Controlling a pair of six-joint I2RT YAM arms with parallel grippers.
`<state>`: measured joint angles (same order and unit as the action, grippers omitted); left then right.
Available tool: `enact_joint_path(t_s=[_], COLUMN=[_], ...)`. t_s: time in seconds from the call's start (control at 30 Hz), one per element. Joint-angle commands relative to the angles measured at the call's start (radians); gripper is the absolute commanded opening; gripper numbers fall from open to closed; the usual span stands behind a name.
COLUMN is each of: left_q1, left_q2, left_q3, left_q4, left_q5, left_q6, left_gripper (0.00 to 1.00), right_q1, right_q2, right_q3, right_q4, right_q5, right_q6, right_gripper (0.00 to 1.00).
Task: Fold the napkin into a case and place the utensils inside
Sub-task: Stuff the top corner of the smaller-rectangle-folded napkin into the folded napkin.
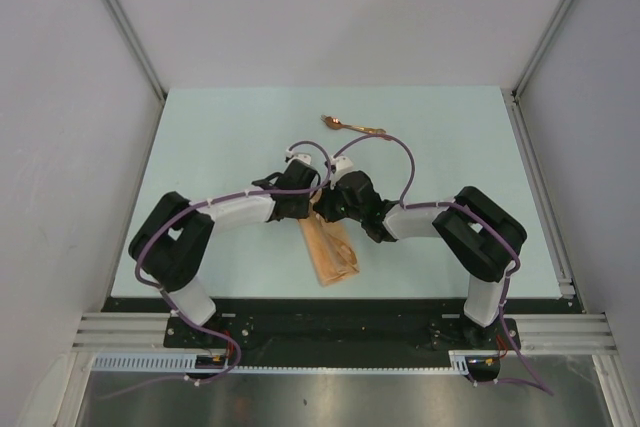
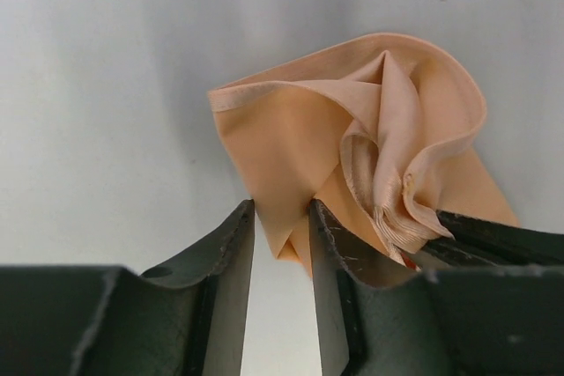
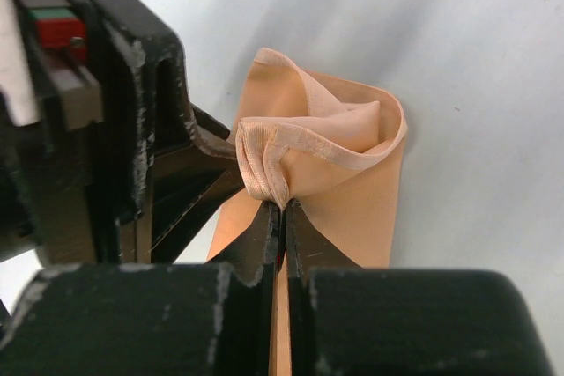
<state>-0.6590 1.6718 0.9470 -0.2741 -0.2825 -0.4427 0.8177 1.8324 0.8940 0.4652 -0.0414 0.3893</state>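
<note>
The peach-orange napkin lies partly folded at the table's near middle, its upper end lifted between the two grippers. My right gripper is shut on a gathered, bunched edge of the napkin. My left gripper is open, and a loose corner of the napkin hangs in the gap between its fingers without being pinched. In the top view the left gripper and the right gripper meet head to head over the cloth. The copper-gold utensils lie farther back on the table.
The pale green table is walled by white panels on three sides. The right gripper's black fingers show at the right edge of the left wrist view. A black rail runs along the near edge by the arm bases.
</note>
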Motion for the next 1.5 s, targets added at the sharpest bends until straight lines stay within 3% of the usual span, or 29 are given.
enact_joint_path(t_s=[0.0,0.13,0.33,0.77,0.9,1.07,1.17,1.3,1.47], left_q1=[-0.005,-0.002,0.016,0.075,0.082,0.084,0.082,0.084,0.085], left_q2=[0.013,-0.012,-0.066,-0.118,-0.112,-0.104,-0.077,-0.050,-0.084], left_q3=[0.036,0.030,-0.013,-0.099,-0.086,-0.076,-0.054,-0.037,-0.044], left_q4=[0.018,0.030,0.088,0.173,0.145,0.133,0.119,0.118,0.124], left_q5=[-0.038,-0.046,-0.015,0.101,0.121,0.118,0.120,0.128,0.098], left_q6=[0.004,-0.017,-0.067,-0.160,-0.151,-0.154,-0.145,-0.140,-0.143], left_gripper=[0.32,0.10,0.01,0.01,0.21,0.32,0.30,0.14,0.04], right_q1=[-0.002,0.006,0.011,0.034,0.020,0.011,0.009,0.009,0.009], right_q2=[-0.028,-0.024,-0.007,0.064,0.065,0.057,0.053,0.048,0.038], right_q3=[0.002,0.022,0.036,0.091,0.086,0.080,0.079,0.083,0.082], right_q4=[0.033,0.009,-0.020,-0.057,-0.057,-0.063,-0.071,-0.082,-0.115], right_q5=[-0.005,-0.003,-0.014,-0.029,-0.034,-0.046,-0.051,-0.054,-0.054], right_q6=[0.005,-0.003,-0.003,0.029,0.048,0.053,0.056,0.051,0.025], right_gripper=[0.00,0.00,0.00,0.00,0.00,0.00,0.00,0.00,0.00])
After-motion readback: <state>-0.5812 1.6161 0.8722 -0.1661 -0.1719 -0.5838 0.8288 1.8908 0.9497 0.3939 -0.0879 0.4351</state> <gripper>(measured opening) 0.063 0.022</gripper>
